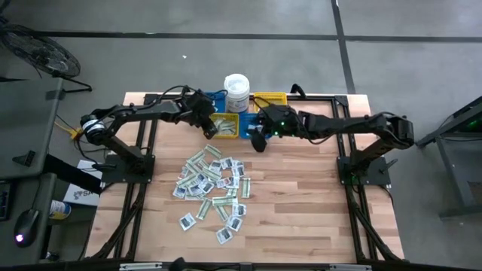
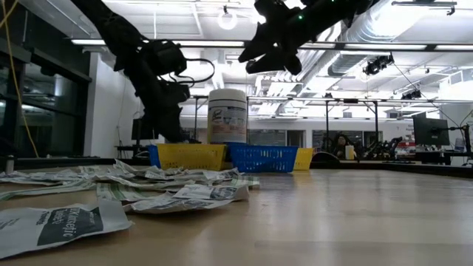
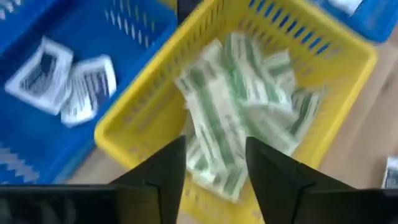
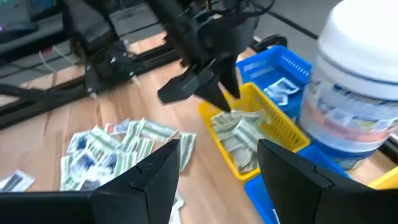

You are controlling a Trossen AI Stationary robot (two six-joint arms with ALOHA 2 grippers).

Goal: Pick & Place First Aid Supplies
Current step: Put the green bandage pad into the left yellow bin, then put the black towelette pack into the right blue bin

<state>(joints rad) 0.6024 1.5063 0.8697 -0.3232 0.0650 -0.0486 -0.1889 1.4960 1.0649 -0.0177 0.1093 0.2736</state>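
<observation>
A pale wood-plank bench (image 1: 301, 203) on a dark metal frame is seen from above, set on a grey concrete floor (image 1: 226, 19) crossed by dark seams. At the far left of the high view a wire fan guard (image 1: 41, 49) stands on the floor and a grey side table (image 1: 30, 143) is placed beside the bench.

The left hand (image 1: 212, 129) is held over a yellow bin (image 3: 323, 74) at the back of the bench, its fingers (image 3: 165, 171) parted and nothing gripped between them. In the left wrist view the bin is filled with green-and-white strip packets (image 3: 230, 118), one lying just below the released fingers. Beside it, a blue bin (image 3: 37, 37) is seen with white square packets (image 3: 68, 81) inside.

Toward the middle of the bench, nearer the front, a loose heap of first aid packets (image 1: 212, 192) is spread flat on the wood, white squares mixed with pale green strips.

Behind the bins a white lidded tub (image 1: 236, 92) is stood upright, touching or just beside them. Further right a second yellow bin (image 1: 269, 98) is placed.

The right hand (image 1: 258, 139) is held above the bench just right of the bins, its fingers (image 4: 292, 180) partly open and empty.

In the low view a large hall is shown beyond the bench, with strip lights (image 2: 414, 48), silver ducting (image 2: 384, 33) overhead and a monitor (image 2: 431, 131) at the right.
</observation>
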